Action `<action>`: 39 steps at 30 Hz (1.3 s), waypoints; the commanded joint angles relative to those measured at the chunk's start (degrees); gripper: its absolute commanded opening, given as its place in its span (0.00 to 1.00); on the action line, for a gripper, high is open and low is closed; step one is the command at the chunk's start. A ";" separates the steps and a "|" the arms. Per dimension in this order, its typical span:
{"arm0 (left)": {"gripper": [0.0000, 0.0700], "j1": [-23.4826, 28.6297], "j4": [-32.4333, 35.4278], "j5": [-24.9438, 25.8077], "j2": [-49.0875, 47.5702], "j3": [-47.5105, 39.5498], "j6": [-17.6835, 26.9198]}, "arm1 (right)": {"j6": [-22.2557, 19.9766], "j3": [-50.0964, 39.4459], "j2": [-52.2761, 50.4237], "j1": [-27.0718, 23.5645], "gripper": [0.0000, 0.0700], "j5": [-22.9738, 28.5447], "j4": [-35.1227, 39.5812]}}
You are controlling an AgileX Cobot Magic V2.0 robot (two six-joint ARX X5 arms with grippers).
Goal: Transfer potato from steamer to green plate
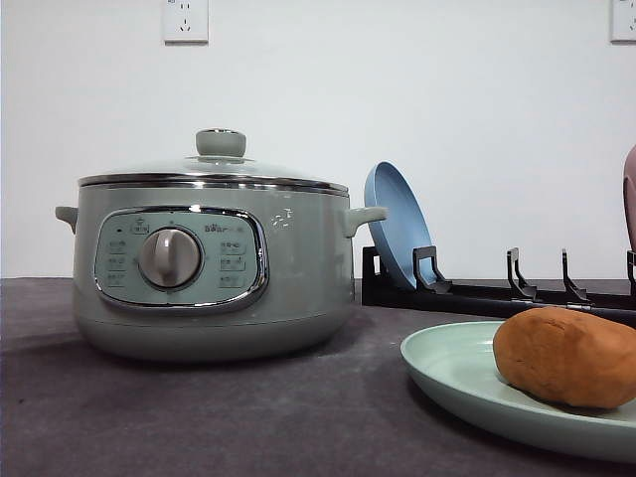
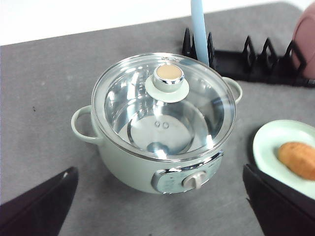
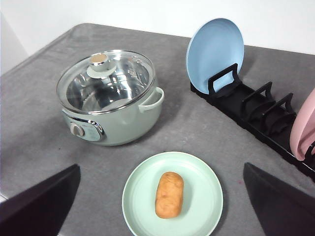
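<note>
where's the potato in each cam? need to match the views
Front view: potato at the right edge, lying on the green plate, right of the steamer.
Left wrist view: potato at the right edge, on the green plate.
Right wrist view: potato in the middle of the green plate, in front of the steamer.
Shared landmark: the blue plate standing in the black rack.

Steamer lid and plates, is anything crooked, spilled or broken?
Nothing stands out. The glass lid sits level on the steamer, the potato lies whole on the green plate, and the blue plate stands in its rack.
</note>
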 commanded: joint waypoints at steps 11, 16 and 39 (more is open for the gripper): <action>1.00 -0.31 2.82 -0.13 -2.00 -0.87 -2.91 | -0.91 -1.73 0.26 0.31 1.00 0.10 0.54; 0.10 -0.33 2.16 -0.13 -1.94 -0.87 -2.87 | -0.66 -1.73 0.26 0.31 0.16 0.07 0.33; 0.00 -0.31 2.34 -0.13 -1.98 -0.87 -2.85 | -0.58 -1.66 0.26 0.31 0.03 0.10 0.56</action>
